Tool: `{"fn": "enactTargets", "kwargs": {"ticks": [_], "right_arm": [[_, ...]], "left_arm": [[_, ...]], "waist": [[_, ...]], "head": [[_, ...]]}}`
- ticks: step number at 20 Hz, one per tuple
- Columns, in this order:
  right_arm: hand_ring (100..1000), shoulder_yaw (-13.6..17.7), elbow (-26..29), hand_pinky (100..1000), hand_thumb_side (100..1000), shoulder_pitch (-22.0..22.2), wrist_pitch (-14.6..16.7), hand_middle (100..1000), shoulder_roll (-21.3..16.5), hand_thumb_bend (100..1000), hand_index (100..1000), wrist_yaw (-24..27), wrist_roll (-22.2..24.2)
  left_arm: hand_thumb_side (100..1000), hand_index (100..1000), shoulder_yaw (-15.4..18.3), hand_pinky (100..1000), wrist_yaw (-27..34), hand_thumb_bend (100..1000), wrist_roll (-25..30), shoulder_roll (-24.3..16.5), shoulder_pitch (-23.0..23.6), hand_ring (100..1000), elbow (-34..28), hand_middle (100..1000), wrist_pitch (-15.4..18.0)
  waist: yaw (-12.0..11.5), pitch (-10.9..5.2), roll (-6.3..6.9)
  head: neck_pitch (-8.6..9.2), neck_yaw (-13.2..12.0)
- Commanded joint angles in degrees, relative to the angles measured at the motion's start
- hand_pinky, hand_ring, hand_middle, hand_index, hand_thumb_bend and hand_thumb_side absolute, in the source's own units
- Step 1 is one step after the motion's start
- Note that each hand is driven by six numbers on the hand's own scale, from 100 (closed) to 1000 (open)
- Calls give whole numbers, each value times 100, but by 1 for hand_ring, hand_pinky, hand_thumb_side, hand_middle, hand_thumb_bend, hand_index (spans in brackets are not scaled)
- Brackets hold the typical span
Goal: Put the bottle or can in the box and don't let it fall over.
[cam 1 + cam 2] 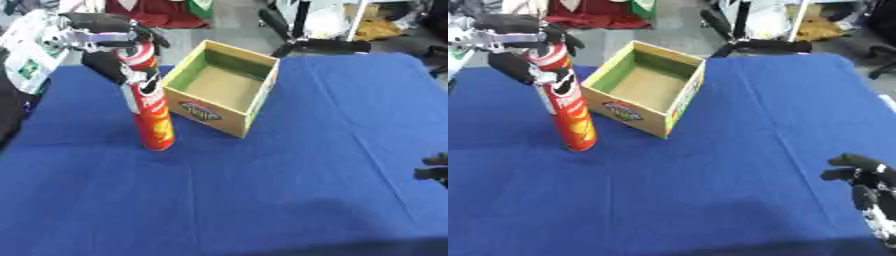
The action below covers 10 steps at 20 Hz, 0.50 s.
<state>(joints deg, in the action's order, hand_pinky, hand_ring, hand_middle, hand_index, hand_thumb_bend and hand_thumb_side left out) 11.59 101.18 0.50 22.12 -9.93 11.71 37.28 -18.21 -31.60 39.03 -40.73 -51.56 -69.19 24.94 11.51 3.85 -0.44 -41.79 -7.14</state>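
A tall red can (150, 102) stands upright on the blue tablecloth (262, 190), just left of an open cardboard box (224, 86) with a green inner wall. My left hand (112, 41) is at the can's top, its fingers and thumb curled round the upper end. The box is empty and sits at an angle near the table's far side. My right hand (866, 181) rests low at the right edge with its fingers up and relaxed, far from the can and box.
Beyond the table's far edge are a black chair base (306, 42), red cloth and clutter on the floor. A white piece (31, 50) with a green label at the far left is part of my left arm.
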Motion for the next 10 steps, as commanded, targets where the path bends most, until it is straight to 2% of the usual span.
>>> {"fn": "enactTargets", "kwargs": {"ticks": [1, 2, 10], "right_arm": [[696, 16, 54, 826, 481, -48, -13, 752, -119, 100, 850, 46, -7], [696, 16, 54, 826, 481, -49, -12, 752, -119, 100, 851, 46, -7], [696, 12, 53, 826, 481, -50, -14, 752, -120, 100, 851, 50, -8]], "left_arm": [[382, 919, -87, 546, -116, 100, 1293, -61, -8, 600, 99, 633, 1346], [324, 910, -93, 521, -109, 100, 1293, -55, -2, 578, 112, 610, 1370], [299, 807, -160, 329, 83, 100, 1293, -28, 8, 426, 197, 454, 1517]], "waist": [[1, -41, -12], [1, -41, -12], [2, -43, -14]], "head": [[31, 12], [31, 13], [38, 20]]}}
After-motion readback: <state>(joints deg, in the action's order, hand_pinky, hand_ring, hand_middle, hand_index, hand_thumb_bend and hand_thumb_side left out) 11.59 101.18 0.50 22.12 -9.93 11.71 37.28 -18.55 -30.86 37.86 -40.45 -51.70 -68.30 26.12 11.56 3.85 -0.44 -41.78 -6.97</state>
